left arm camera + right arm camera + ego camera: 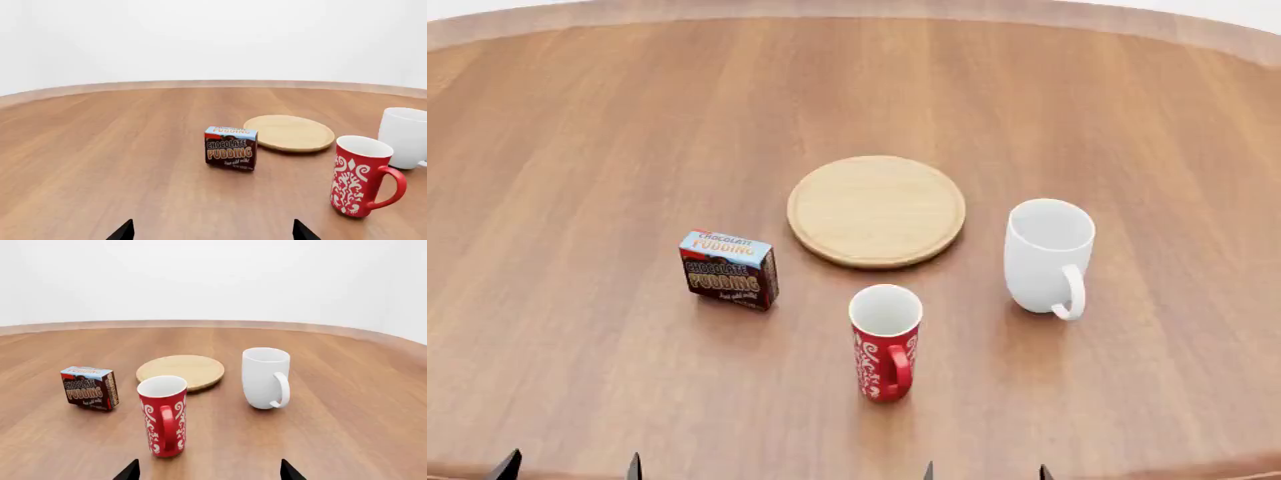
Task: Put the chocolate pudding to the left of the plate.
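— Pudding (729, 269) position?
— Upright on the table (587, 140), mid-surface, near the plate (877, 210), toward the left and near edges. Bare wood all round it.
— Grippers?
— Left (567, 466) and right (985, 471) spread open, empty, at the near edge.
— Obstacles?
— Red mug (885, 341), white mug (1049, 256).

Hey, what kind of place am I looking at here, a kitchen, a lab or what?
Probably a bare simulated tabletop test scene, not a real kitchen: a wide wooden table against blank white walls, holding only a chocolate pudding box, a wooden plate and two mugs, one red, one white.
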